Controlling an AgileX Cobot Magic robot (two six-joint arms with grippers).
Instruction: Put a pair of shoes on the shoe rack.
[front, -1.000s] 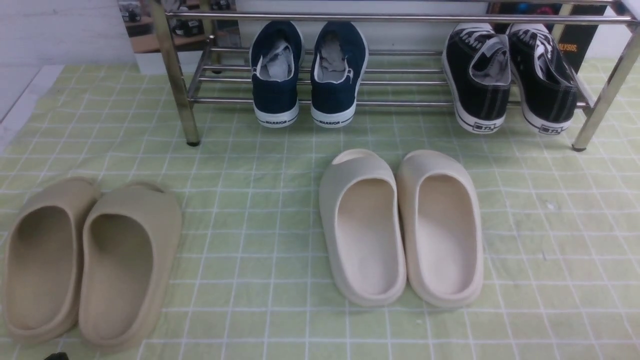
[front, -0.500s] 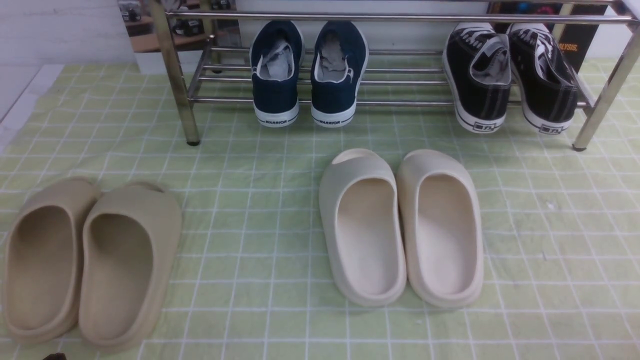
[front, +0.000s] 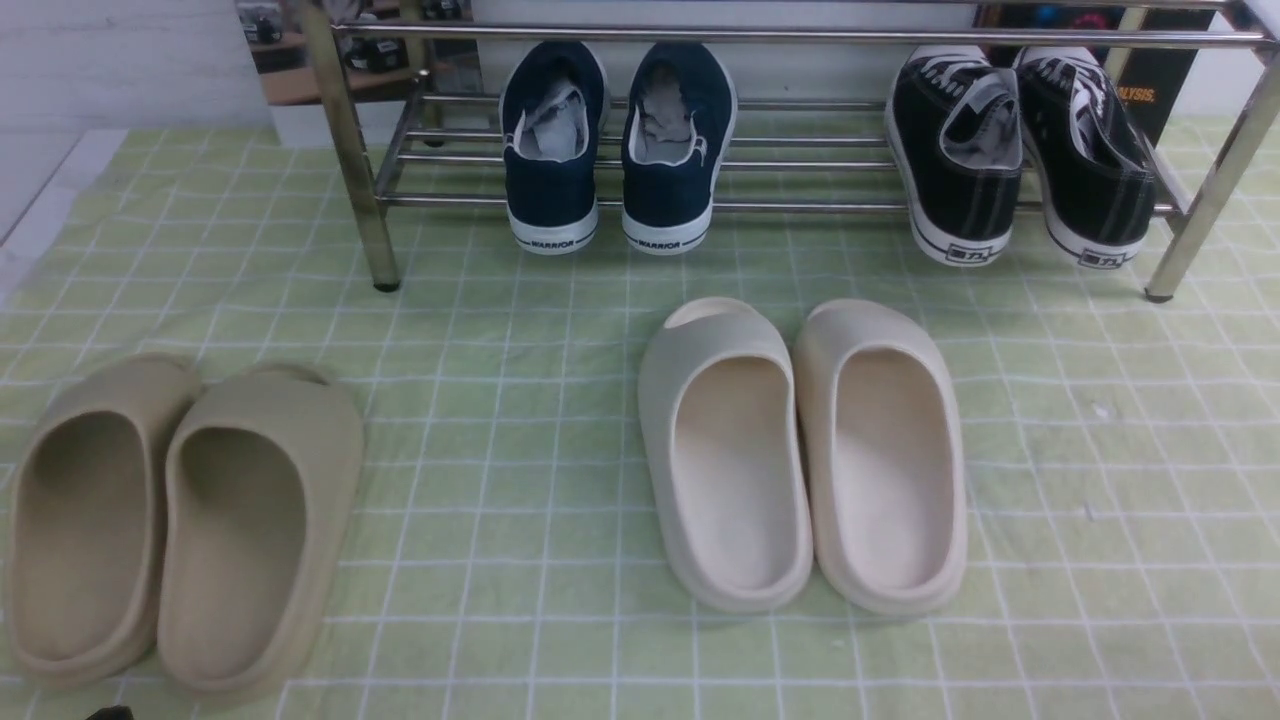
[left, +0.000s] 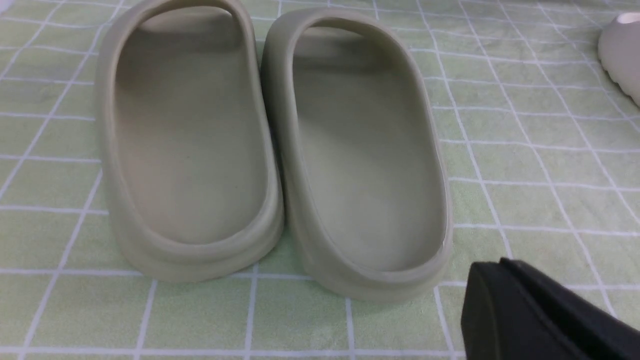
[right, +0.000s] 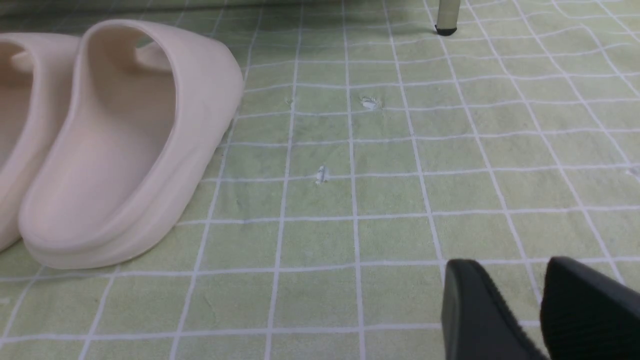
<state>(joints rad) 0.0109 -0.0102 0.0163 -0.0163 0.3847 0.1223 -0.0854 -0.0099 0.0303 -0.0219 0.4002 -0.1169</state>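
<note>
The shoe rack (front: 800, 205) carries two pairs of shoes (front: 615, 150), heels overhanging its front bar. I see bare cloth (front: 1100, 450) rightward. My left tool (left: 505, 300) is closed, empty; right tool (right: 537, 305) slightly parted, empty.

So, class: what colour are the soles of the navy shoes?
White soles, clearest in the front view.

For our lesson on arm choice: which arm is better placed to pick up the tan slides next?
Left. The tan slides lie on the robot's left, directly before the shut left gripper; the right gripper hangs beside the cream slides instead.
</note>
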